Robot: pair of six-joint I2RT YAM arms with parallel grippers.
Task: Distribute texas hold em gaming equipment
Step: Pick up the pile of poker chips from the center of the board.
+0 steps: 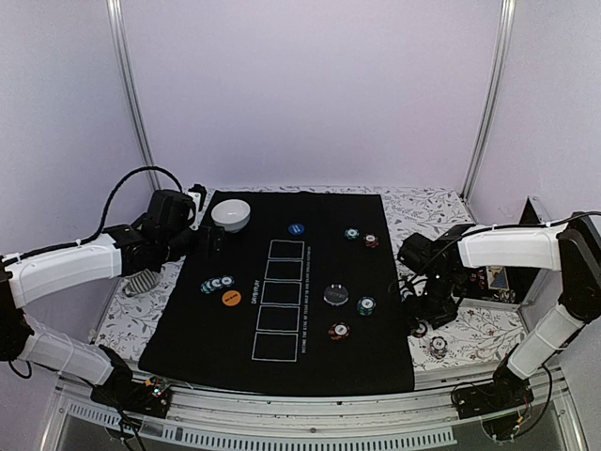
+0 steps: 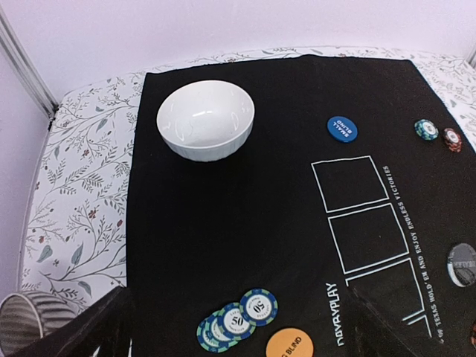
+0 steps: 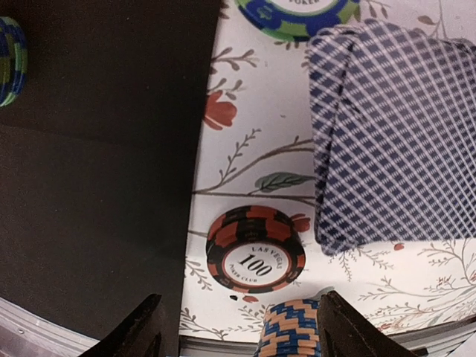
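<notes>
1. The left arm (image 1: pixel 66 268) and the right arm (image 1: pixel 512 249) are each built of smooth white shell links joined by rounded black joint housings.
2. Each arm rises from a black base (image 1: pixel 131 390) with a tangle of thin wires at its foot.
3. A thin black cable (image 1: pixel 122 183) loops above the left arm. A second black cable (image 1: pixel 554 223) runs over the right arm's upper link.
4. The left gripper (image 2: pixel 230 338) has matte black, wedge-shaped fingers (image 2: pixel 82 331).
5. The right gripper (image 3: pixel 238 331) has the same dark, tapered fingers (image 3: pixel 141 327).
</notes>
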